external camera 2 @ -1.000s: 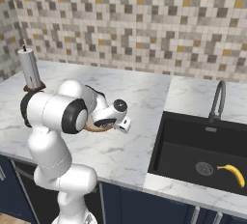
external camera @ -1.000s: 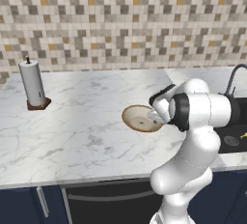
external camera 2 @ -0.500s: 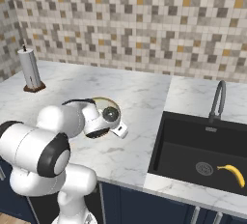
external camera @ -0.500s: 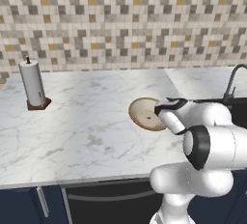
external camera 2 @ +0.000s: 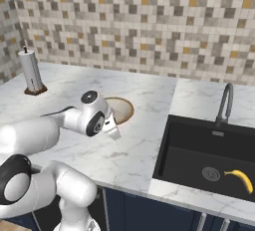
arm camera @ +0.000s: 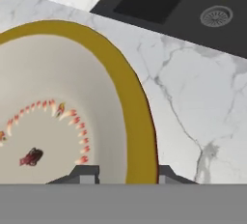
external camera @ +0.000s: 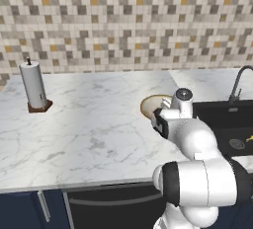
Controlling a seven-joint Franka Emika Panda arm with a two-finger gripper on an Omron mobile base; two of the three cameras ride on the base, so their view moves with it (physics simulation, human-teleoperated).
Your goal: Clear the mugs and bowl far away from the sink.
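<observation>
While the dark fingers (arm camera: 90,174) pinch its tan-brown rim, the wide cream bowl (arm camera: 58,117) sits near the black sink (external camera 2: 209,156) edge. Bare white marble tabletop (external camera: 89,124) spreads leftward to the paper-towel stand (external camera: 34,86).

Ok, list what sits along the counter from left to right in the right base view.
paper towel holder → bowl, with the gripper at its near rim → sink → faucet → banana in the basin

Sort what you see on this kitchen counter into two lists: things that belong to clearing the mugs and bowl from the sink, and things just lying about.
Job:
bowl
sink
gripper, jaws astride the bowl's rim

Lying about:
paper towel roll
banana
faucet
</observation>
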